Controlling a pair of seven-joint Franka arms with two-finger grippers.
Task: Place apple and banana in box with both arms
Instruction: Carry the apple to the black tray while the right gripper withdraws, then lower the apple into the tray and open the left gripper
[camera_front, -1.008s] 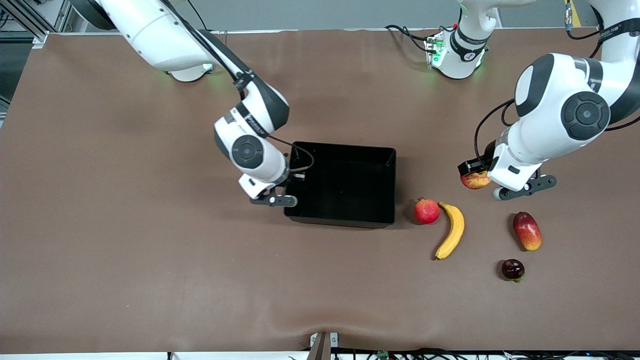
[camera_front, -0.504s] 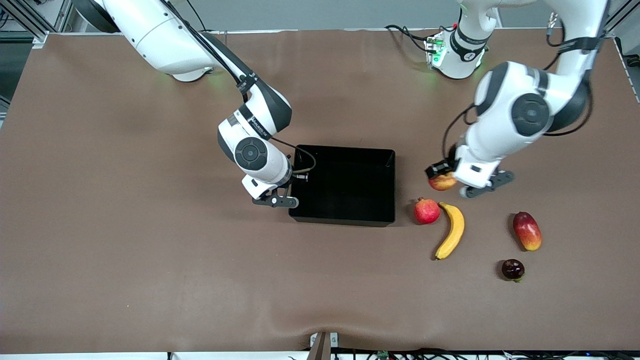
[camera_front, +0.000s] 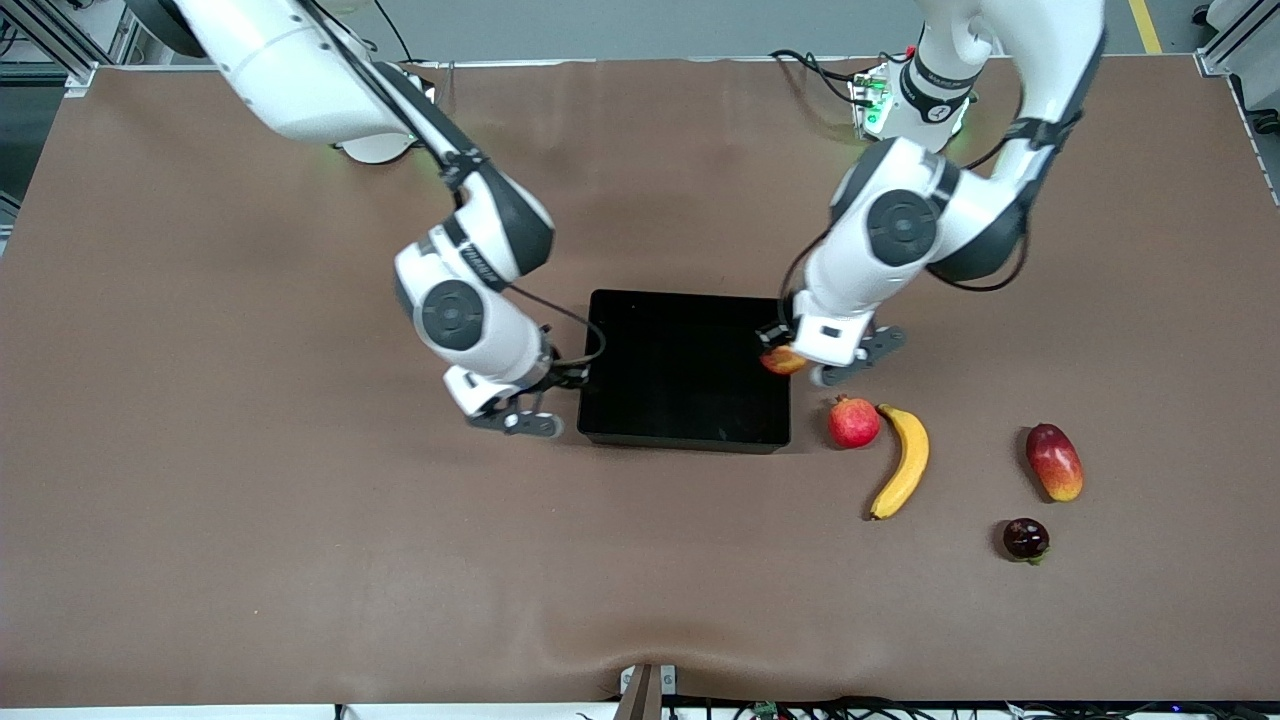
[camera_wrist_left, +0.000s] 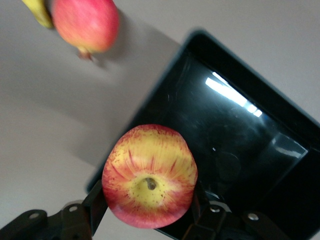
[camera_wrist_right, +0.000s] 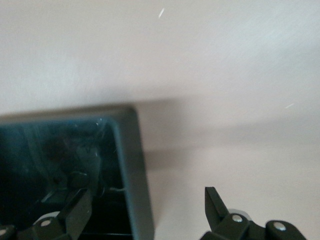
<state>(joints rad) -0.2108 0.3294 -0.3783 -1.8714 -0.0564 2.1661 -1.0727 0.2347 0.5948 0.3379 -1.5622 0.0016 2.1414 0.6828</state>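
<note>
The apple (camera_front: 782, 360), red with yellow streaks, is held in my left gripper (camera_front: 790, 358), which is shut on it in the air over the black box's wall (camera_front: 785, 400) at the left arm's end. In the left wrist view the apple (camera_wrist_left: 149, 175) fills the space between the fingers (camera_wrist_left: 97, 205), with the box (camera_wrist_left: 240, 130) below it. The banana (camera_front: 905, 460) lies on the table beside the box, toward the left arm's end. My right gripper (camera_front: 572, 378) is open at the box's other end. In the right wrist view (camera_wrist_right: 145, 210) its jaws straddle the box wall (camera_wrist_right: 131, 170).
A red pomegranate (camera_front: 853, 422) touches the banana's end next to the box; it also shows in the left wrist view (camera_wrist_left: 86, 22). A red-yellow mango (camera_front: 1054, 461) and a small dark fruit (camera_front: 1026, 538) lie toward the left arm's end. The brown table (camera_front: 300, 550) is bare elsewhere.
My left gripper has carried the apple from near the mango's end of the table to over the box's wall. My right gripper has shifted slightly toward the right arm's end.
</note>
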